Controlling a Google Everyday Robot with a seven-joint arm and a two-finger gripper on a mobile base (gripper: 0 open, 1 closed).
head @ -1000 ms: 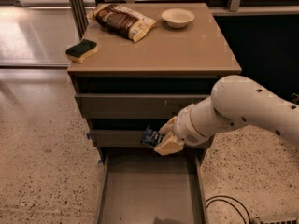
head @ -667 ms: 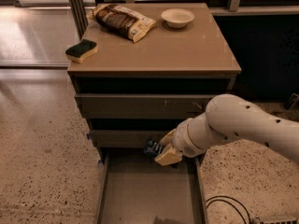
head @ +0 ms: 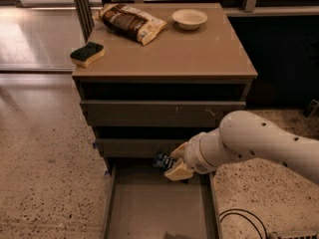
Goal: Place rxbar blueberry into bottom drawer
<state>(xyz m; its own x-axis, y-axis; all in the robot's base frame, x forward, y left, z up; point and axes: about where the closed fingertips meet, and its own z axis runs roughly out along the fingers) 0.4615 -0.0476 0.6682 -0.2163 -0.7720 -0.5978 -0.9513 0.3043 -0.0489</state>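
Above the far end of the open bottom drawer [head: 158, 210], just below the front of the middle drawer [head: 130, 147], the gripper [head: 173, 163] hangs with its tan fingers [head: 178, 173] closed on the rxbar blueberry [head: 161, 160], whose dark blue wrapper pokes out to the left of the pads. The drawer is already pulled out and the bar has been carried over its tray, so the fetching and most of the carrying look done; what is left, by my reading, is to lower a little, let go, and draw the arm [head: 259, 146] back out to the right. The bar is not yet on the drawer floor. Room is tightest on the far side, where the middle drawer's front overhangs close to the wrapper's upper edge, and on the right, where the wrist sits over the drawer's thin right wall. Toward the near end and the left the tray floor shows plain and open, so a release shifted slightly nearer would have more margin. On the cabinet top, well apart from all this, lie a snack bag [head: 130, 23], a sponge [head: 86, 54] and a bowl [head: 189, 19].
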